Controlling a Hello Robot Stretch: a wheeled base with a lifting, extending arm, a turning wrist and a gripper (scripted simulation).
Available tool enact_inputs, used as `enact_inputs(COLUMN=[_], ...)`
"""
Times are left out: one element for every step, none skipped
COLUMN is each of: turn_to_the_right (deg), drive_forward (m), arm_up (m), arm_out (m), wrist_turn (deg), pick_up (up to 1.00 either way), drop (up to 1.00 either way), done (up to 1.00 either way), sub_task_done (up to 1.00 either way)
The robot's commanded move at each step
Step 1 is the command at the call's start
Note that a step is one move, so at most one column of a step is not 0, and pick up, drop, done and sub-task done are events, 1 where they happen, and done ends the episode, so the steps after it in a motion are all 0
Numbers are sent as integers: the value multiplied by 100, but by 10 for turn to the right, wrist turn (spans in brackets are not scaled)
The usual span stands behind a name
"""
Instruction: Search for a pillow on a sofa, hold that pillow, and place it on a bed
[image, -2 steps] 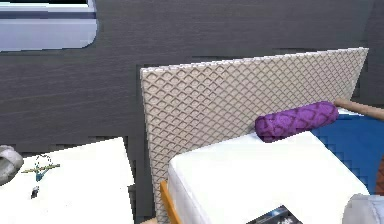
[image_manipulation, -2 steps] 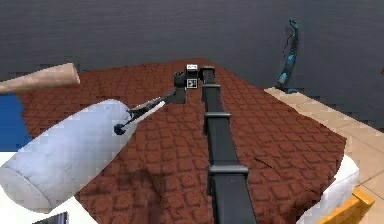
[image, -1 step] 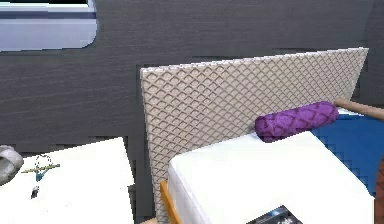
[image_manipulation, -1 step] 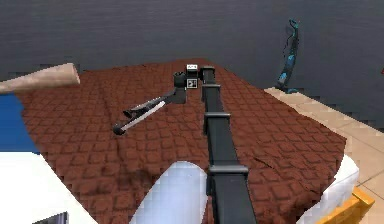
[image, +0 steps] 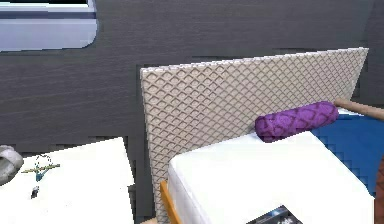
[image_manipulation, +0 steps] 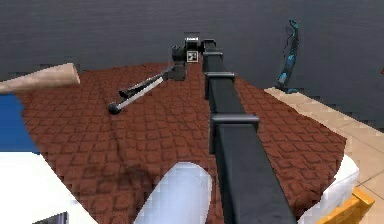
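Arm side view: a pale rounded part of the robot itself shows in front of the bed's (image_manipulation: 130, 150) red-brown cover, just left of the arm (image_manipulation: 235, 130) and well apart from the fingers (image_manipulation: 125, 100) farther out over the cover; whether they hold anything cannot be told. Forward view: the headboard (image: 220, 95), a purple roll (image: 297, 121) along it, and a white surface (image: 95, 175) bearing keys (image: 40, 168).
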Motion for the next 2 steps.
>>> enact_inputs(turn_to_the_right=[0, 0], drive_forward=[0, 0], arm_up=[0, 0], arm_out=[-8, 0], wrist_turn=[0, 0], pick_up=[0, 0], drop=[0, 0], done=[0, 100], sub_task_done=[0, 0])
